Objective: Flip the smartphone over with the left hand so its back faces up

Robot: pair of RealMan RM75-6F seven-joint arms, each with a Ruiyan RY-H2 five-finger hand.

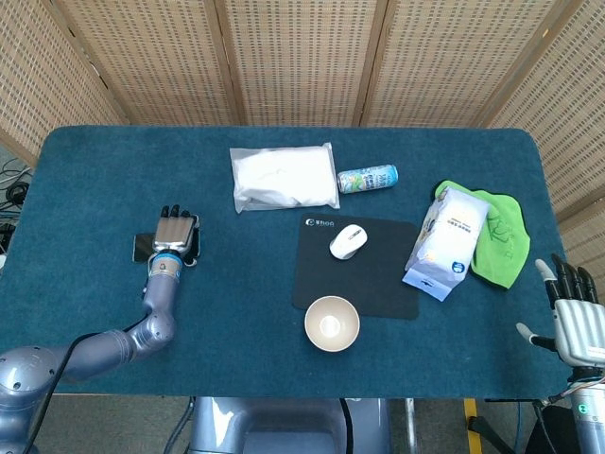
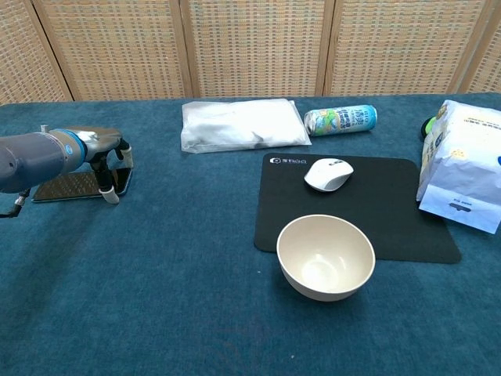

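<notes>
We see our left hand (image 1: pixel 174 235) lying palm-down over the phone (image 2: pixel 69 185) at the table's (image 1: pixel 236 312) left side, fingers curled at its right edge, whether gripping it we cannot tell, while our right hand (image 1: pixel 577 323) hangs spread and empty off the table's right edge.

Your smartphone (image 2: pixel 69 185), a dark glossy slab, lying flat on the blue cloth at the table's left side, its right end hidden under the left hand (image 2: pixel 106 153).
</notes>
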